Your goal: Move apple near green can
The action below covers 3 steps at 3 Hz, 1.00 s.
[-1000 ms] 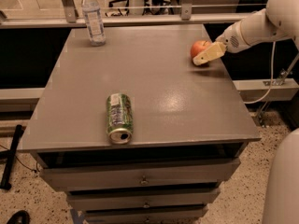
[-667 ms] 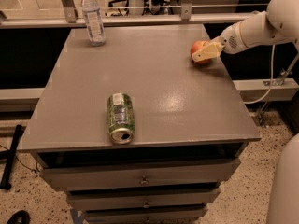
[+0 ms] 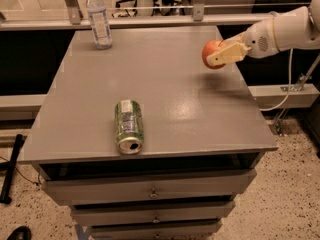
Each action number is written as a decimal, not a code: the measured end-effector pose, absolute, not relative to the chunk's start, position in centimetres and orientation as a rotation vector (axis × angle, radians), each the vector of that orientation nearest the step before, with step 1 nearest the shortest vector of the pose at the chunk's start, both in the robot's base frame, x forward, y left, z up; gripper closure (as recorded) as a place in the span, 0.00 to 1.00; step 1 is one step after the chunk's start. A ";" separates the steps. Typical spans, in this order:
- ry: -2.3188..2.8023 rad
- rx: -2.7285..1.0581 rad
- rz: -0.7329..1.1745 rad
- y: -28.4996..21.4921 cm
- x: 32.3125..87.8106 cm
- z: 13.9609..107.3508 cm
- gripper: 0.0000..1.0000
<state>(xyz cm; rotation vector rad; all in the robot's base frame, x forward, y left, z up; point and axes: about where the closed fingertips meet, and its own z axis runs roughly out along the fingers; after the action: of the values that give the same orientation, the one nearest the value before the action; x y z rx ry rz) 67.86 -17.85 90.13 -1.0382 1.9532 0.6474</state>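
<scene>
The red-orange apple [image 3: 211,53] is held in the air above the right side of the grey table [image 3: 165,84], casting a shadow below it. My gripper [image 3: 220,57] reaches in from the right on a white arm and is shut on the apple, with one cream finger [image 3: 226,55] across its front. The green can [image 3: 129,126] lies on its side near the table's front edge, left of centre, with its silver top facing the front. The apple is well to the right of and behind the can.
A clear plastic water bottle [image 3: 99,19] stands upright at the table's back left. The table has drawers [image 3: 150,190] below its front edge. A railing [image 3: 160,19] runs behind the table. A cable [image 3: 287,84] hangs at the right.
My gripper has lifted the apple off the table's right side; it now hangs above the surface, slightly nearer the front.
</scene>
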 end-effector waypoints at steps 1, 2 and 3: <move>1.892 -1.163 0.697 -15.9 61.1 91.6 1.00; 1.856 -1.290 0.775 -12.9 54.9 90.8 1.00; 1.817 -1.387 0.871 -9.6 50.1 89.7 1.00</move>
<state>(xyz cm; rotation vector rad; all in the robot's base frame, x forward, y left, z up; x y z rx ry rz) 50.08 -9.63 89.68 -1.3874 1.8168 0.8714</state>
